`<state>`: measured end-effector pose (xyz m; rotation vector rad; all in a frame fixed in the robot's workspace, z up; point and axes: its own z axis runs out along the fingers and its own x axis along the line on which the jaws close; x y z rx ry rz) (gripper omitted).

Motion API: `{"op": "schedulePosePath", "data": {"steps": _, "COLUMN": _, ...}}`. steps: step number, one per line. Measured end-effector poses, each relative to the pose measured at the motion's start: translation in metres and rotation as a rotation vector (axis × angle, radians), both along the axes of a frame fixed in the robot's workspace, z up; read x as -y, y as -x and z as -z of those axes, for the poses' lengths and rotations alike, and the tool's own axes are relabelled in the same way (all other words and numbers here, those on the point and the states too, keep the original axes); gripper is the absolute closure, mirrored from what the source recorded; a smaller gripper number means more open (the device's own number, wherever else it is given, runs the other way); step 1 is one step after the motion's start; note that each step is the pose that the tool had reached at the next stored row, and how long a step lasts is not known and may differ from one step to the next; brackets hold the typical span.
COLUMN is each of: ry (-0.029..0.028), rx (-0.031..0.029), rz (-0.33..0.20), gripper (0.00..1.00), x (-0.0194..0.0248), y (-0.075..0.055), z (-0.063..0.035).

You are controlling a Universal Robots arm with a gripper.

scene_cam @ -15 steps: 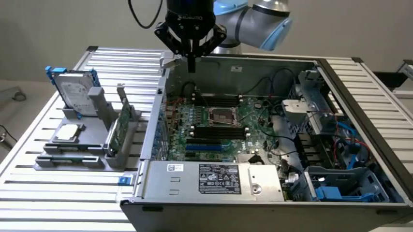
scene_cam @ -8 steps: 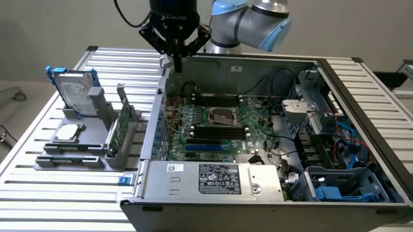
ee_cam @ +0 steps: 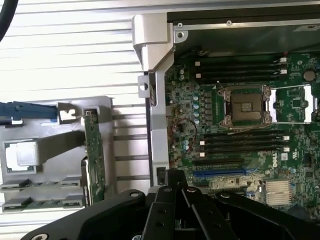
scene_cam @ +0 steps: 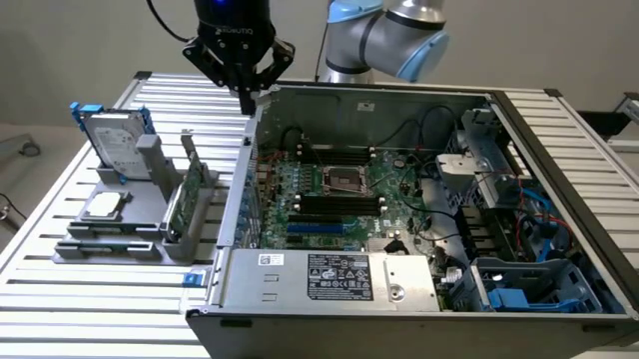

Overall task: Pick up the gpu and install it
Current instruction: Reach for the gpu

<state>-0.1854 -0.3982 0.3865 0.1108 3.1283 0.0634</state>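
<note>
My jaws are pressed together with nothing between them. My gripper (scene_cam: 245, 99) hangs just above the far corner of the open case (scene_cam: 236, 194), over its side wall. The gpu (scene_cam: 185, 193) stands on edge in the grey holder (scene_cam: 110, 250), just beside the case on the exterior view's left, near the hard drive (scene_cam: 115, 142). Everything sits on a slatted metal table (scene_cam: 60, 299) before a plain wall (scene_cam: 80, 37).

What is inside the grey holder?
The gpu and a blue-framed hard drive stand on edge in the grey holder; a silver chip lies flat. The holder hides their lower edges.
</note>
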Motion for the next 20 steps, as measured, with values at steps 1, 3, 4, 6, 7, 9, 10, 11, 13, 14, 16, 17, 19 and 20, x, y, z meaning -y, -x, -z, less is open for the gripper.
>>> {"op": "schedulePosePath", "data": {"steps": 1, "ry": 0.0025, "rx": 0.0000, "rz": 0.000, "gripper": 0.89, "x": 0.0000, "y": 0.005, "z": 0.0006}}
{"op": "schedulePosePath", "data": {"steps": 3, "ry": 0.0081, "rx": 0.0000, "rz": 0.000, "gripper": 0.89, "x": 0.0000, "y": 0.013, "z": 0.0017}}
{"op": "schedulePosePath", "data": {"steps": 4, "ry": 0.0109, "rx": 0.0000, "rz": 0.000, "gripper": 0.89, "x": 0.0000, "y": 0.018, "z": 0.0022}}
{"op": "schedulePosePath", "data": {"steps": 6, "ry": 0.0175, "rx": 0.0000, "rz": -0.001, "gripper": 0.89, "x": 0.0000, "y": 0.027, "z": 0.0033}}
{"op": "schedulePosePath", "data": {"steps": 7, "ry": 0.0211, "rx": 0.0001, "rz": -0.001, "gripper": 0.89, "x": 0.0000, "y": 0.031, "z": 0.0038}}
{"op": "schedulePosePath", "data": {"steps": 9, "ry": 0.0295, "rx": 0.0000, "rz": -0.004, "gripper": 0.89, "x": 0.0000, "y": 0.038, "z": 0.0047}}
{"op": "schedulePosePath", "data": {"steps": 10, "ry": 0.0334, "rx": 0.0001, "rz": -0.006, "gripper": 0.89, "x": 0.0000, "y": 0.040, "z": 0.0052}}
{"op": "schedulePosePath", "data": {"steps": 11, "ry": 0.0374, "rx": 0.0002, "rz": -0.008, "gripper": 0.89, "x": 0.0000, "y": 0.042, "z": 0.0056}}
{"op": "schedulePosePath", "data": {"steps": 13, "ry": 0.0449, "rx": 0.0003, "rz": -0.013, "gripper": 0.89, "x": 0.0000, "y": 0.047, "z": 0.0064}}
{"op": "schedulePosePath", "data": {"steps": 14, "ry": 0.0487, "rx": 0.0002, "rz": -0.015, "gripper": 0.89, "x": 0.0000, "y": 0.049, "z": 0.0067}}
{"op": "schedulePosePath", "data": {"steps": 16, "ry": 0.0563, "rx": 0.0001, "rz": -0.020, "gripper": 0.89, "x": 0.0000, "y": 0.053, "z": 0.0074}}
{"op": "schedulePosePath", "data": {"steps": 17, "ry": 0.0600, "rx": 0.0001, "rz": -0.022, "gripper": 0.89, "x": 0.0000, "y": 0.055, "z": 0.0078}}
{"op": "schedulePosePath", "data": {"steps": 19, "ry": 0.0673, "rx": 0.0001, "rz": -0.027, "gripper": 0.89, "x": 0.0000, "y": 0.060, "z": 0.0087}}
{"op": "schedulePosePath", "data": {"steps": 20, "ry": 0.0701, "rx": 0.0002, "rz": -0.029, "gripper": 0.89, "x": 0.0000, "y": 0.063, "z": 0.0093}}
